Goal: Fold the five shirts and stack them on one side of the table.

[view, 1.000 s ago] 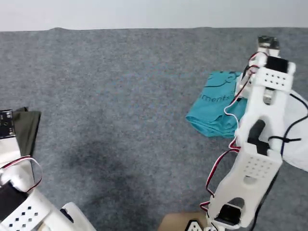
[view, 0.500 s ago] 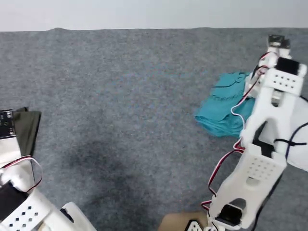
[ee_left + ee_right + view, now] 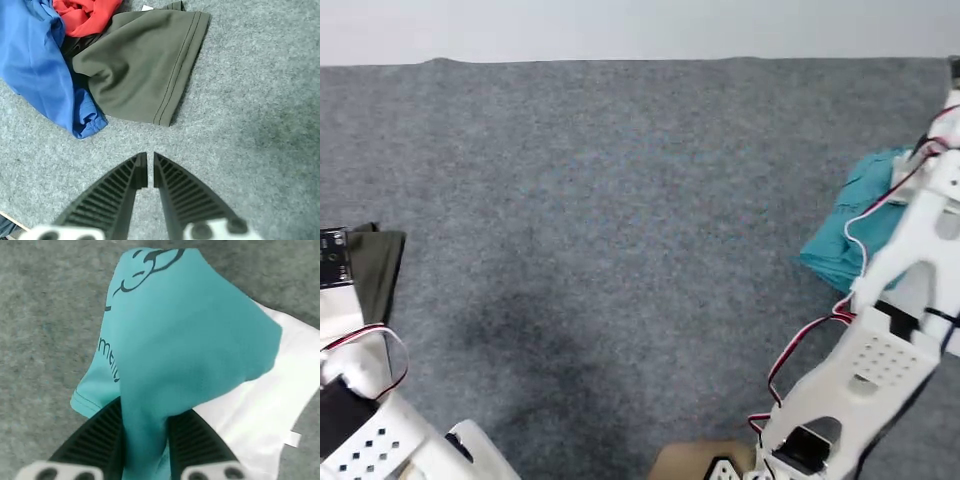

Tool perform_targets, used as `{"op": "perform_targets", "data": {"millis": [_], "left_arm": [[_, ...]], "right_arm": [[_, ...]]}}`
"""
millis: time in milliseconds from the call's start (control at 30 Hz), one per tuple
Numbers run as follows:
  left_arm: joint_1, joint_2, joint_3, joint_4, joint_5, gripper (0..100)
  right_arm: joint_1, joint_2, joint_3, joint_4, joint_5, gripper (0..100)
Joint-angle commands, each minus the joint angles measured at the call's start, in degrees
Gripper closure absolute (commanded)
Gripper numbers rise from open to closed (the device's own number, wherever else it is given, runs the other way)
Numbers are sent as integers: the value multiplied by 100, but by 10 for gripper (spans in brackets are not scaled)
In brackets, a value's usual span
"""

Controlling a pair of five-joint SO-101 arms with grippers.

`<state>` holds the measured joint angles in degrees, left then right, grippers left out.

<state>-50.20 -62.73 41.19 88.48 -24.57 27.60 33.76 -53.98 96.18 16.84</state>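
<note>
Robotics lab bench, grey felt-covered table [image 3: 620,180], white printed robot arm [image 3: 875,360], blank wall [image 3: 620,25]

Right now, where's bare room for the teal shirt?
Bare: the middle of the table, between the olive shirt and the teal shirt. Crowded: blue shirt and red shirt beside the olive one; white shirt below the teal.
</note>
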Motion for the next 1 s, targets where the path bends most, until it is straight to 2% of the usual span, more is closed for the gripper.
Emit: {"op": "perform_targets", "data": {"millis": [0, 433, 967], "left_arm": [[44, -44, -48, -26, -53, 964], [44, -53, -84, -18, -53, 964], [44, -53, -75, -18, -53, 964]], "right_arm": [[277, -497, -360, 13, 193, 989], [356, -497, -853, 4, 299, 989], [-655, -558, -1002, 66, -132, 989]]}}
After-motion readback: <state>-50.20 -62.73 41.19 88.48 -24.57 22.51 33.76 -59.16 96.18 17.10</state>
